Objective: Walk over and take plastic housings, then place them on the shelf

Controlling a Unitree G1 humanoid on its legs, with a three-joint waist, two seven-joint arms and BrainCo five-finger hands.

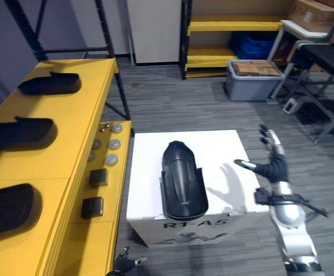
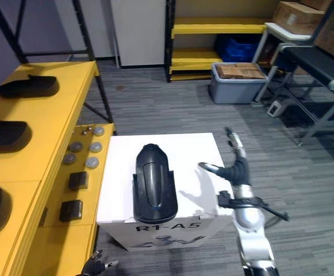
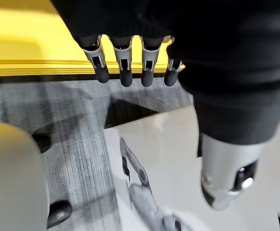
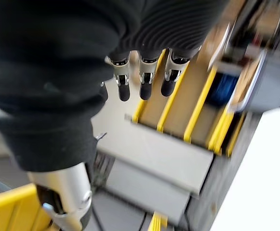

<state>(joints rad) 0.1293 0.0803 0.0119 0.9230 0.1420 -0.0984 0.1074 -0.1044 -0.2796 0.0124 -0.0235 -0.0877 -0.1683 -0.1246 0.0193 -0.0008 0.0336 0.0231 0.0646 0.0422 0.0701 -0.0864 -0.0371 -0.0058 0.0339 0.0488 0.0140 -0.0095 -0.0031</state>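
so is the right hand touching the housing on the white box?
Apart. Left eye view: right hand, open, is at the right edge of the white box; bare box top separates it from the housing.

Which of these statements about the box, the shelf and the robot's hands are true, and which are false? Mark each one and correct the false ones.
1. A black plastic housing lies on top of the white box. True.
2. The right hand is curled round that housing. False: it is open, off to the side of the box and apart from the housing.
3. Three other housings lie on the yellow shelf. True.
4. The grey bin is empty. False: a cardboard box sits in it.
5. The left hand rests on the box top. False: it hangs low by the box's front corner, open.
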